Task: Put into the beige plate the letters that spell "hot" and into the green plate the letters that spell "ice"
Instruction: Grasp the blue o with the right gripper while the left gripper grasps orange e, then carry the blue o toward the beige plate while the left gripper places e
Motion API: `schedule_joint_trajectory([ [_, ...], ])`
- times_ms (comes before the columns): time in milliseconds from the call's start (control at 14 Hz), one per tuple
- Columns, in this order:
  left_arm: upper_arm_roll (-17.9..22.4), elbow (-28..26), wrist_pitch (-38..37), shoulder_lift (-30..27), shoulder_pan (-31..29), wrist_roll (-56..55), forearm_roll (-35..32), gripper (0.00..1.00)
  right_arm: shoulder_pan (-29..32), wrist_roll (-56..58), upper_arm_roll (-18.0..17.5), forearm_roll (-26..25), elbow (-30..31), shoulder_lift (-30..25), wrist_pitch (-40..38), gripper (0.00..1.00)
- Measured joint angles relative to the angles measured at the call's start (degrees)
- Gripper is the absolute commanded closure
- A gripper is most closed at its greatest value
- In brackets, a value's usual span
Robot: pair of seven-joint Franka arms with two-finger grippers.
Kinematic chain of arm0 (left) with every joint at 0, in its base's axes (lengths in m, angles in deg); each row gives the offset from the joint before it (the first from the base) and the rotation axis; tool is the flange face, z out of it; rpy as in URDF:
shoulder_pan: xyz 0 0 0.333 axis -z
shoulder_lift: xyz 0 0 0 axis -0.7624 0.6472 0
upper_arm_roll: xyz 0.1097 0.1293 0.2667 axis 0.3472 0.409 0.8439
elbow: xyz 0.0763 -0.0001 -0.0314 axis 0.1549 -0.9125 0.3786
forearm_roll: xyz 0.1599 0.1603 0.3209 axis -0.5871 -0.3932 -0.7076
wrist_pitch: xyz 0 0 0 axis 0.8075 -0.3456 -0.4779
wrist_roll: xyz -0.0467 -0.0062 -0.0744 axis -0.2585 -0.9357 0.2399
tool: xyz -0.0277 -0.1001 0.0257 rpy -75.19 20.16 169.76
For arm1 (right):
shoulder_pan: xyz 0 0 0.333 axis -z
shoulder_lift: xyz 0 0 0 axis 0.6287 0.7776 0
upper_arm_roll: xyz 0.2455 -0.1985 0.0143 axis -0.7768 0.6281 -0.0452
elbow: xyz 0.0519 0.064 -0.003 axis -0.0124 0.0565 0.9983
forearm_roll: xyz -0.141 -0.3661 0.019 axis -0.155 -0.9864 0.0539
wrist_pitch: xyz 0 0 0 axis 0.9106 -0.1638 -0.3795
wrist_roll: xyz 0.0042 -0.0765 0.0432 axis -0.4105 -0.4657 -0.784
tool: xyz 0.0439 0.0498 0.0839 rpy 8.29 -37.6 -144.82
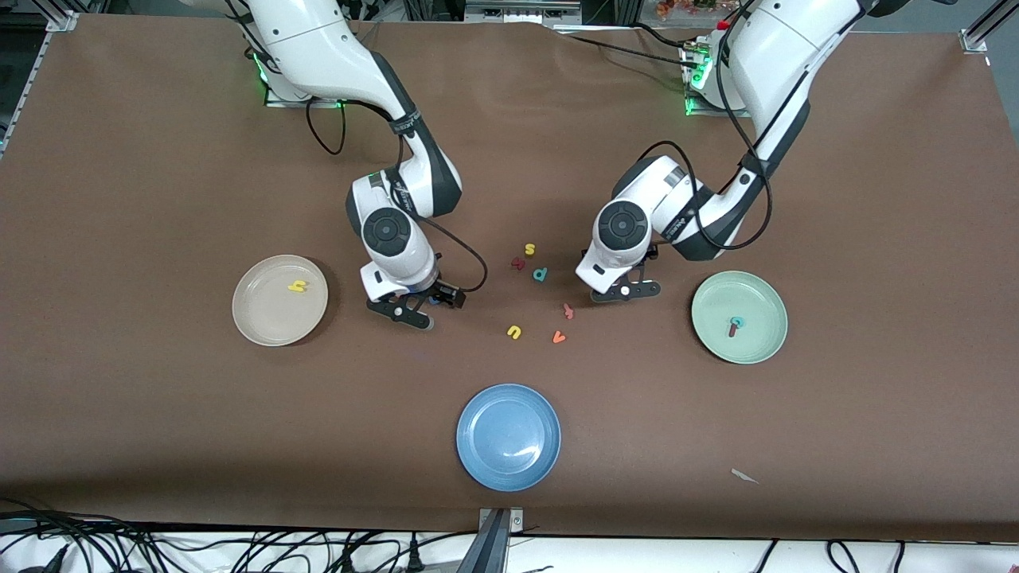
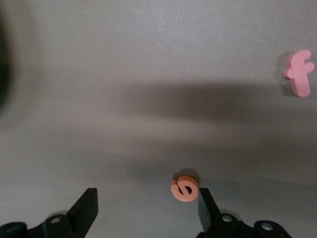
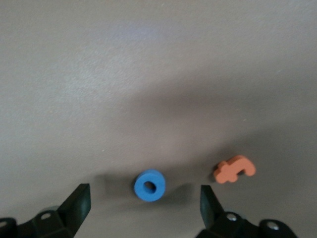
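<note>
The beige plate holds the yellow "h". On the green plate lie the teal "c" and the dark red "i". My right gripper stands open low over the table, with the blue "o" flat between its fingers and the orange "t" just outside one finger. Over the table beside the green plate, my left gripper is open. The orange "e" lies inside its gap, close against one finger.
A blue plate sits nearest the front camera. Loose letters lie between the grippers: yellow "s", a dark red letter, teal "p", a red letter, yellow "u", orange "v".
</note>
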Motion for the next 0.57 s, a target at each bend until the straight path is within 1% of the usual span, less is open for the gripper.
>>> schedule_joint_trajectory([
  [286, -0.84, -0.1, 4.13, 2.7, 0.18, 0.37, 2.22, 0.16, -0.1, -0.31, -0.11, 0.01, -0.2, 0.83, 0.99, 0.19],
  [357, -0.86, -0.1, 4.56, 3.03, 0.18, 0.45, 2.38, 0.19, -0.1, -0.31, -0.14, 0.01, -0.28, 1.05, 1.11, 0.22],
  [429, -0.86, -0.1, 4.68, 3.21, 0.18, 0.47, 2.39, 0.25, -0.1, -0.32, -0.19, 0.01, -0.35, 1.2, 1.19, 0.25],
  [500, -0.86, -0.13, 4.68, 3.27, 0.18, 0.51, 2.4, 0.32, -0.1, -0.32, -0.21, 0.01, -0.36, 1.25, 1.24, 0.27],
  [571, -0.86, -0.27, 4.68, 3.39, 0.18, 0.52, 2.4, 0.41, -0.1, -0.32, -0.22, 0.02, -0.42, 1.24, 1.27, 0.33],
])
